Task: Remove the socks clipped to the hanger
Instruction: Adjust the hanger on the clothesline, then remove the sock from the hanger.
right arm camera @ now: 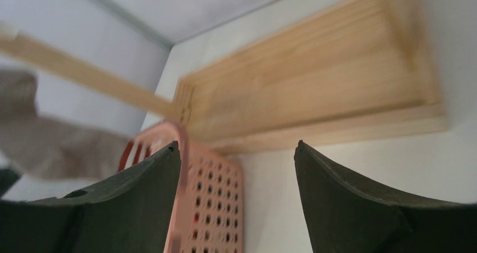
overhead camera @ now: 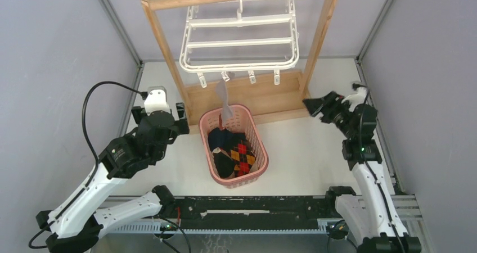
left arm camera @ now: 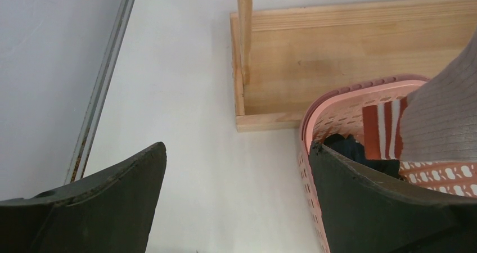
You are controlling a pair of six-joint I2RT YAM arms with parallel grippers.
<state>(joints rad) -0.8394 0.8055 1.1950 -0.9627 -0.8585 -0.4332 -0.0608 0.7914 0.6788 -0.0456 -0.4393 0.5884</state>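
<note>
Left arm's held high, left gripper (left arm camera: 236, 146) wide open and empty beside the pink basket (overhead camera: 208, 152). Right gripper (right arm camera: 236, 145) is spread too, holding nothing. Grey sock (overhead camera: 224, 98) is clipped to the hanger (overhead camera: 239, 42), other socks (overhead camera: 239, 154) in the basket.

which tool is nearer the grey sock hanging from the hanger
Left. The left tool sits just left of the grey sock; the right tool is farther off to its right.

hanger (overhead camera: 242, 42) top cropped by frame edge, grey sock (right arm camera: 50, 146) blurred

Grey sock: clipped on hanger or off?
Clipped: grey sock hangs from a hanger clip, lower end dangling into the pink basket.
</note>
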